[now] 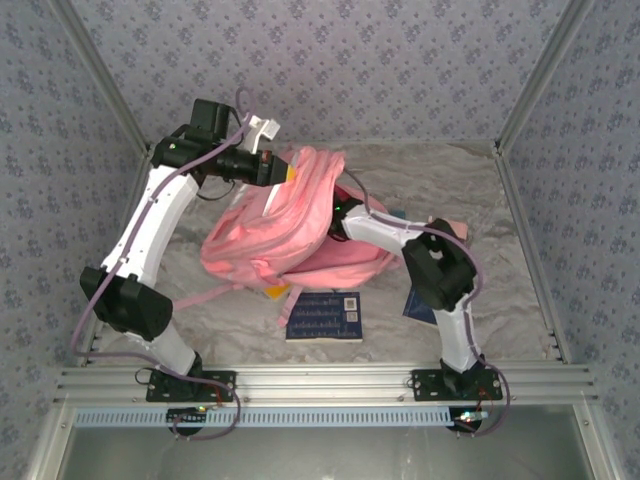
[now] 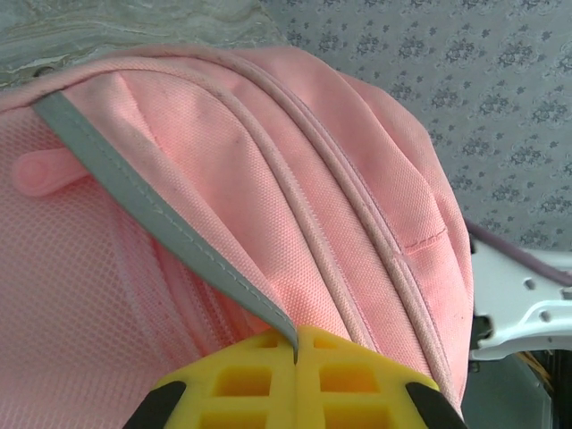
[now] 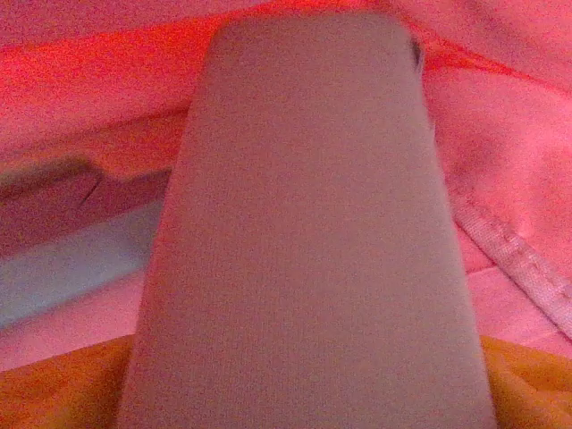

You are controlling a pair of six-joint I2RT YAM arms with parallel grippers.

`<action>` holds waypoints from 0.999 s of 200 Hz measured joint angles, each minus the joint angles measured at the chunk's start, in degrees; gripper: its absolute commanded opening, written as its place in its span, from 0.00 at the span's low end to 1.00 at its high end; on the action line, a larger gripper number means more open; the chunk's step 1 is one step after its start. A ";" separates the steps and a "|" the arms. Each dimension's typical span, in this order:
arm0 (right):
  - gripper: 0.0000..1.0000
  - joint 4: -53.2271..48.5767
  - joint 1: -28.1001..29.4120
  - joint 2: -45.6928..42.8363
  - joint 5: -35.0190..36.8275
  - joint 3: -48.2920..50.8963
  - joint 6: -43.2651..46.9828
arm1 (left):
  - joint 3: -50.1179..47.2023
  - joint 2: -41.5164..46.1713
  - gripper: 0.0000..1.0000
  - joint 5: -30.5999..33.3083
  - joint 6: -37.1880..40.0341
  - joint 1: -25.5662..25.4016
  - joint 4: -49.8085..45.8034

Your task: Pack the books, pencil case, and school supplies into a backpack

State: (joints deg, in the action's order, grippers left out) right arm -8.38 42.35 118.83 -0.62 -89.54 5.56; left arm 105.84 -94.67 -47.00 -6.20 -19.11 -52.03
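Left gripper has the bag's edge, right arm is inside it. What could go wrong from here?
1. The left gripper pinches only the thin grey trim of the backpack. A slip would likely drop the fabric onto the right arm.
2. The right gripper sits deep inside, right at the pencil case. Pulling out may drag the case back or snag fabric.
3. A navy book lies right beside the backpack. A shifting bag could shove it.
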 measured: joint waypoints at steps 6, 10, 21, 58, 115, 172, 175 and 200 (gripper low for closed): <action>0.96 0.28 0.52 1.16 1.44 -1.11 0.26 | 0.00 0.00 0.00 0.07 0.17 0.07 -0.02; 0.99 0.50 0.87 1.60 2.27 -1.44 0.13 | 0.00 0.00 0.00 0.07 0.22 0.17 -0.02; 1.00 1.33 1.88 1.97 4.44 -1.01 0.74 | 0.00 0.00 0.00 -0.15 0.17 0.76 -0.04; 1.00 9.53 3.45 -4.17 8.72 9.88 0.92 | -2.82 0.17 0.00 -1.79 -2.32 5.16 2.93; 1.00 21.24 -0.35 -21.68 7.23 25.83 -3.50 | -7.02 1.60 0.00 -1.33 -5.03 7.15 5.73; 0.92 21.92 -2.16 -29.88 6.12 32.06 -9.66 | -13.14 5.18 0.00 3.02 -11.23 8.79 11.19; 0.91 21.62 -2.16 -30.25 6.10 32.22 -9.97 | -14.01 5.62 0.00 3.21 -11.87 9.03 12.07; 0.86 16.70 -2.16 -33.97 6.56 32.39 -11.82 | -21.03 9.22 0.00 4.96 -17.77 11.39 18.34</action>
State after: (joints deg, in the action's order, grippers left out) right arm 8.32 40.18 84.86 5.93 -57.14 -6.26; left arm 84.82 -85.45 -42.04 -23.97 -7.73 -33.69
